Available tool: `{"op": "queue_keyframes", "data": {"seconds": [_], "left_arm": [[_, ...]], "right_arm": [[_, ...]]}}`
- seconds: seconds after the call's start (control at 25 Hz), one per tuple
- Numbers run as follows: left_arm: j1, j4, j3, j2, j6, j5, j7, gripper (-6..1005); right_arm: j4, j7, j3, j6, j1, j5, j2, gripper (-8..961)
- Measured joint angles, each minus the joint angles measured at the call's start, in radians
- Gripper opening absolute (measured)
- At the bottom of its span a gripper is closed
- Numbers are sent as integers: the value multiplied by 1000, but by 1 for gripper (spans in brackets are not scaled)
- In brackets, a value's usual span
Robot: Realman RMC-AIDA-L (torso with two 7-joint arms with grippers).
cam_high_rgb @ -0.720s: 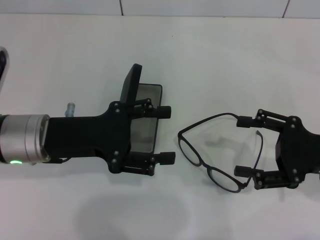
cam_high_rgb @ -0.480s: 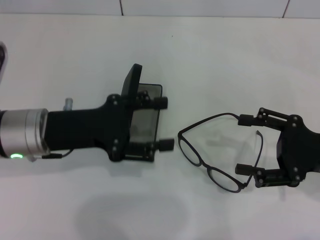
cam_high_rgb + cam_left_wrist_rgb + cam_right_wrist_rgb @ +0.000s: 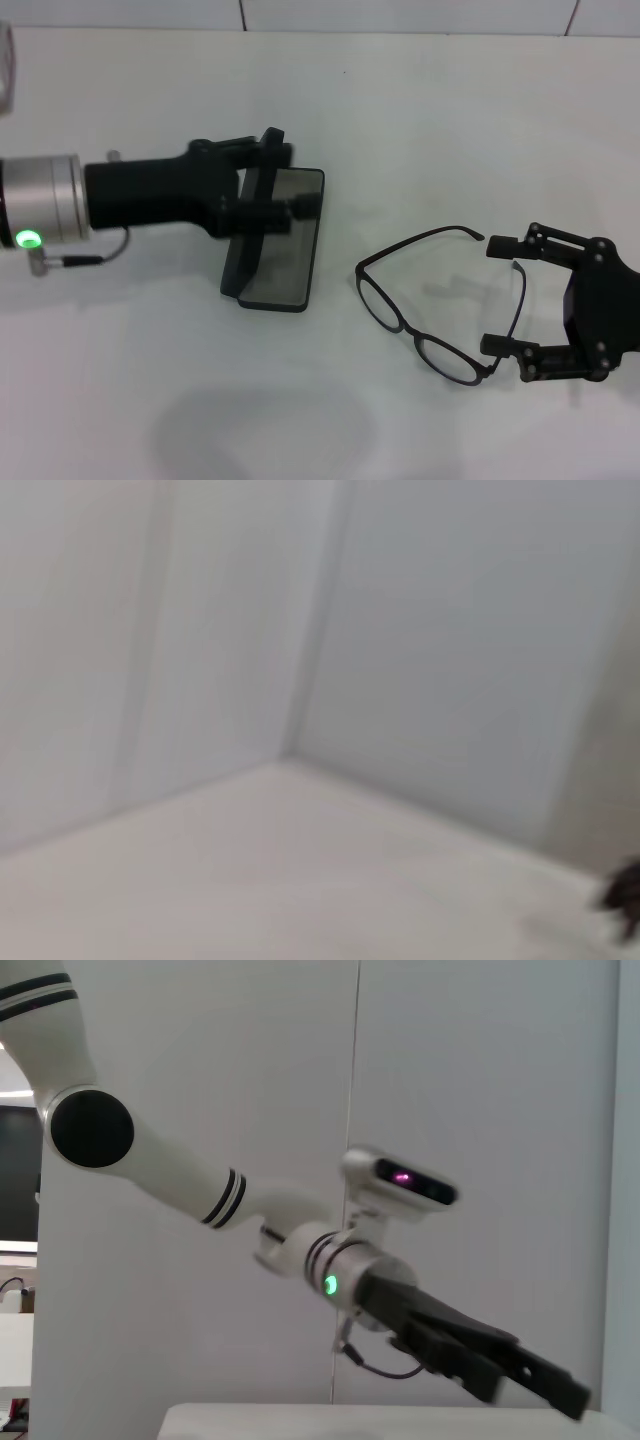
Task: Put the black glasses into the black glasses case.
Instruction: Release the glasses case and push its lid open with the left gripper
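The black glasses (image 3: 420,310) lie unfolded on the white table, right of centre. My right gripper (image 3: 500,295) is open high above the end of one temple, with one fingertip (image 3: 503,245) on the far side and the other on the near side of it. The black glasses case (image 3: 285,240) lies open left of centre, grey lining up, its lid (image 3: 240,255) standing on its left side. My left gripper (image 3: 297,180) is turned on edge over the far half of the case, jaws apart, next to the lid. The right wrist view shows my left gripper (image 3: 500,1365) from afar.
The white table (image 3: 400,110) meets a tiled wall at the back. A small metal stub and a cable (image 3: 70,262) hang by my left wrist. The left wrist view shows only blurred wall and table.
My left gripper has rolled onto its edge and moved back towards the far end of the case. My right gripper has drawn back slightly to the right. The glasses have not moved.
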Motion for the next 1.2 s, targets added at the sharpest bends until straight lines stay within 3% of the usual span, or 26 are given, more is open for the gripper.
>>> {"op": "queue_keyframes", "data": {"seconds": [0.12,0.28,0.44,0.76,1.2], "left_arm": [[29,194,-1,-17,-73,136,-231,815],[60,415,10,-69,-136,334,-427,807],[36,427,77,-70,-204,424,-582,800],[20,415,232,-71,-359,554,-729,784],[-3,415,290,-70,-410,629,-830,762]], "right_arm": [[-1,0,-1,-6,-5,0,-4,865],[-1,0,0,-7,-7,0,-8,862],[-2,-3,-2,-7,-7,0,-9,860],[-2,-31,-1,-6,-9,-18,-10,855],[-2,-53,0,-7,-11,-20,-10,848]]}}
